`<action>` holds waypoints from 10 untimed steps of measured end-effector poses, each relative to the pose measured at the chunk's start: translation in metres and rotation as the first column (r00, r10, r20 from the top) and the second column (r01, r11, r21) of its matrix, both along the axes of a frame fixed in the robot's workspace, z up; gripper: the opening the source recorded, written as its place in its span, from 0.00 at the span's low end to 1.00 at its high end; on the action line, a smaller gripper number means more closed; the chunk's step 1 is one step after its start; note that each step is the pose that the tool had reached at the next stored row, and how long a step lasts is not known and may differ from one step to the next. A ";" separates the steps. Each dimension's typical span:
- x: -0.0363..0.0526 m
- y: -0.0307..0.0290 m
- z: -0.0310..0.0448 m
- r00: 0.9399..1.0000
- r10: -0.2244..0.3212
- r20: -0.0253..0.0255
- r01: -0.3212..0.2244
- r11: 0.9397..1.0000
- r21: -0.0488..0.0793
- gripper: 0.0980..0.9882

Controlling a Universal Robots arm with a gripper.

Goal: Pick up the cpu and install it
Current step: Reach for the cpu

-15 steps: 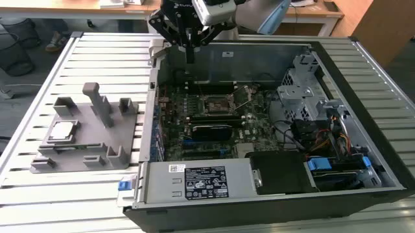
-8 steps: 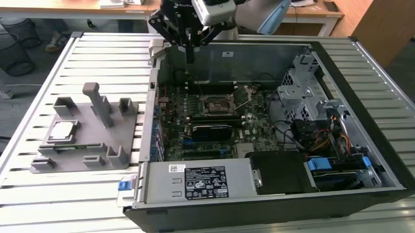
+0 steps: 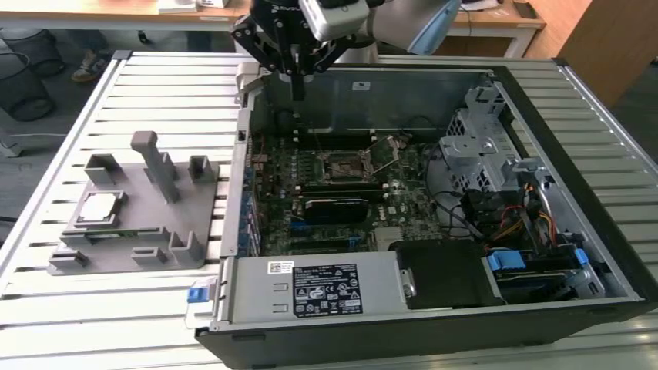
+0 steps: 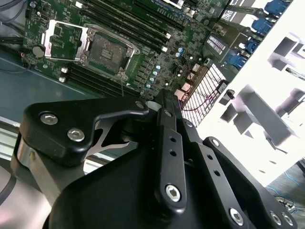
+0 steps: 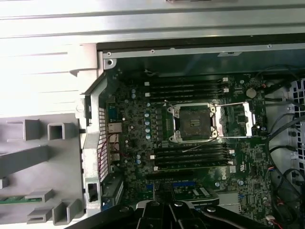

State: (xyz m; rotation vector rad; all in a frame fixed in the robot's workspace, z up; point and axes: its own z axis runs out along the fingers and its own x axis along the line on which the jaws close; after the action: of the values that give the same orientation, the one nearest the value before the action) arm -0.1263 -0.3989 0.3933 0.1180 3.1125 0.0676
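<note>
The cpu (image 3: 100, 208), a flat silver-white square, lies in a recess on the grey plastic fixture (image 3: 154, 231) at the exterior view's left, outside the computer case. My gripper (image 3: 298, 94) hangs above the back edge of the open case, fingers pointing down and pressed together with nothing between them. It is well away from the cpu. The motherboard socket (image 3: 344, 166) stands uncovered, its metal load plate flipped open (image 5: 238, 121). In both wrist views the socket (image 4: 107, 50) (image 5: 193, 123) is bare, and the black gripper (image 4: 161, 98) linkages cross the foreground.
The open black case (image 3: 575, 100) holds the green motherboard (image 3: 406, 204), memory slots (image 5: 190, 157), a drive cage (image 3: 478, 142), cables (image 3: 514, 223) and a power supply (image 3: 323, 289). The fixture's upright blocks (image 3: 154, 158) rise beside the cpu. All of it sits on a slatted metal table (image 3: 123, 316).
</note>
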 end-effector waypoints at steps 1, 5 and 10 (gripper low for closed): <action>-0.0005 0.0000 0.0000 1.000 0.000 0.000 0.000 1.000 0.000 0.01; -0.0028 0.0000 -0.0001 1.000 0.000 0.000 0.000 1.000 0.000 0.01; -0.0057 0.0000 -0.0003 1.000 0.000 0.000 0.000 1.000 0.000 0.01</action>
State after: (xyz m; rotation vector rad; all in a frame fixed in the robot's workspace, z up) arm -0.1320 -0.3989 0.3930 0.1180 3.1125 0.0676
